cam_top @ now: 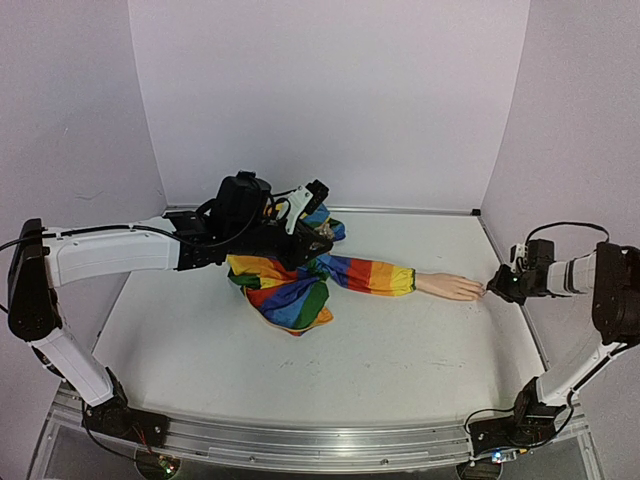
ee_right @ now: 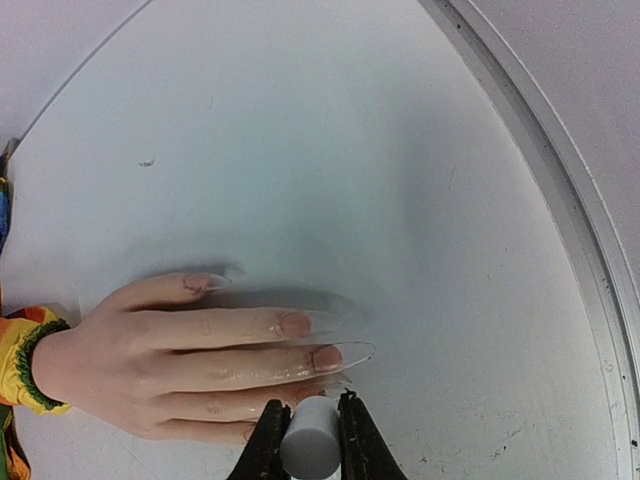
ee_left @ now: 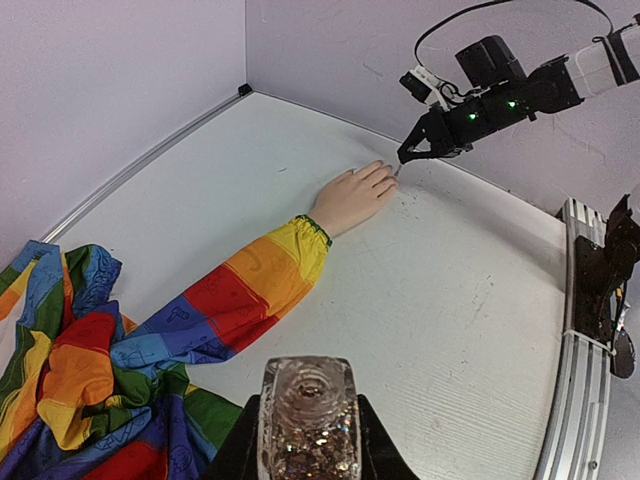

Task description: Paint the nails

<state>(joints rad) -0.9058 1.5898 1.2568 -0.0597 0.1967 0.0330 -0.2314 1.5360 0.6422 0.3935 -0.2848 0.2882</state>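
Note:
The pale peach mannequin hand (cam_top: 450,287) lies flat on the white table at the end of a rainbow-striped sleeve (cam_top: 360,273). Its nails (ee_right: 295,323) carry long clear tips. My right gripper (ee_right: 311,425) is shut on a grey-white brush cap (ee_right: 310,442), directly over the hand's lower fingers (ee_right: 200,405); the brush is hidden under the cap. In the left wrist view the right gripper (ee_left: 408,155) sits at the fingertips of the hand (ee_left: 352,196). My left gripper (ee_left: 308,430) is shut on an open clear bottle of glitter polish (ee_left: 308,400), held above the bunched sleeve (ee_left: 90,370).
A metal rail (ee_right: 560,200) edges the table just right of the hand. Lilac walls enclose the back and both sides. The bunched rainbow cloth (cam_top: 285,290) lies mid-table under the left arm (cam_top: 110,250).

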